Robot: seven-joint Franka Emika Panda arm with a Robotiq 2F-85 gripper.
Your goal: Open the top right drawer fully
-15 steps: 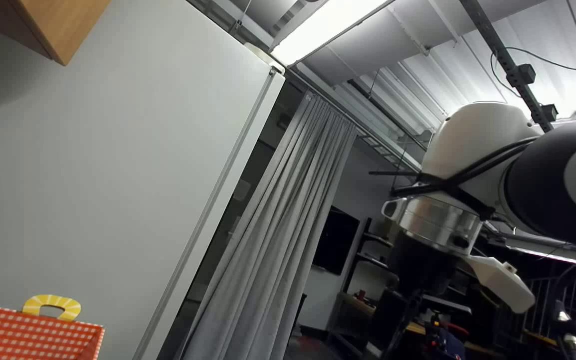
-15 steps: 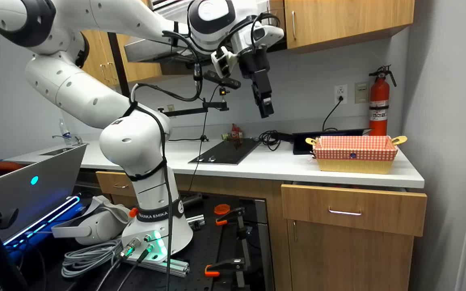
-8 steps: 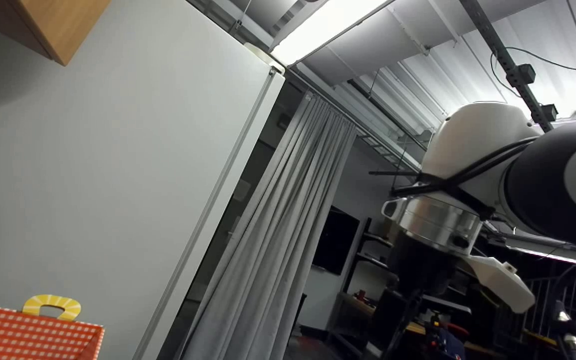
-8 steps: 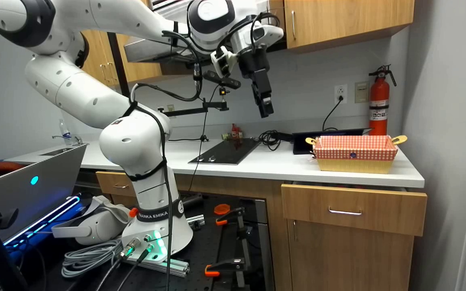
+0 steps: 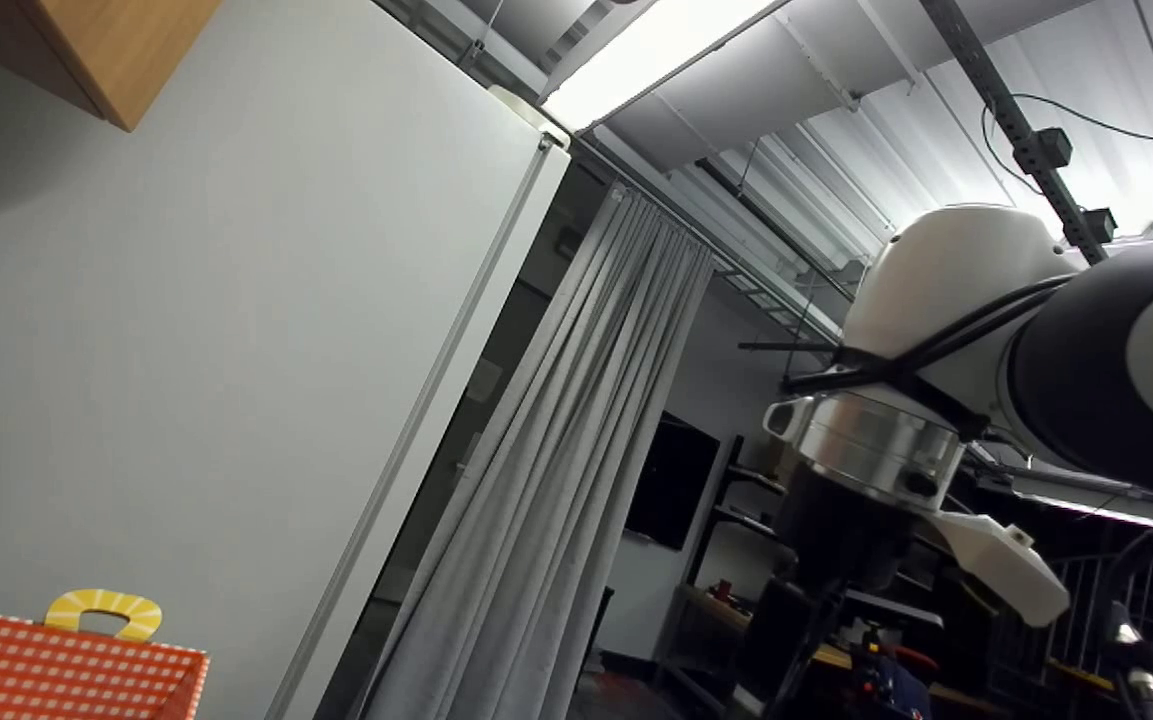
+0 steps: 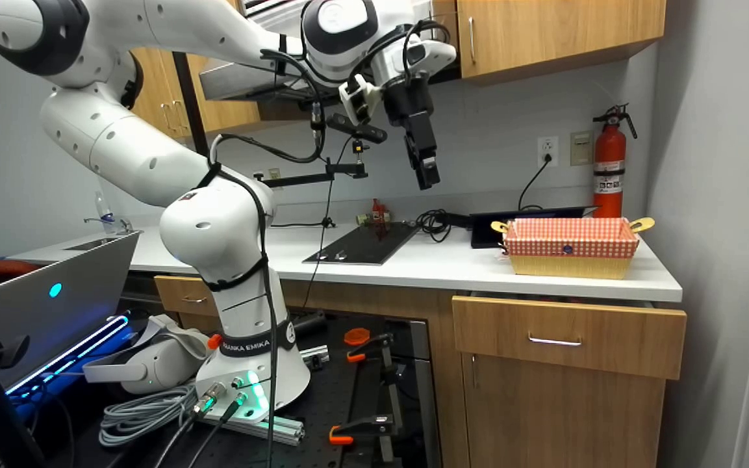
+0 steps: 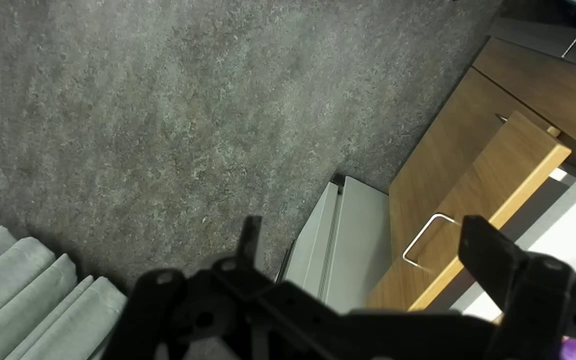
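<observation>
The wooden drawer (image 6: 614, 335) with a silver bar handle (image 6: 554, 341) is at the right under the counter in an exterior view. Its front stands out from the cabinet, so it is partly open. The wrist view shows the drawer front (image 7: 510, 167), the handle (image 7: 421, 235) and a dark gap behind the front. My gripper (image 6: 426, 179) hangs high above the counter, up and left of the drawer, touching nothing. In the wrist view the gripper (image 7: 362, 225) has its fingers wide apart with nothing between them. In an exterior view the black gripper body (image 5: 841, 530) blends into a dark background.
A red checked basket (image 6: 569, 244) stands on the white counter (image 6: 452, 273) above the drawer. A fire extinguisher (image 6: 609, 169) and a dark flat device (image 6: 497, 227) are behind it. A grey wall (image 6: 718, 260) is close to the drawer's right. A cabinet door (image 6: 562, 409) is below.
</observation>
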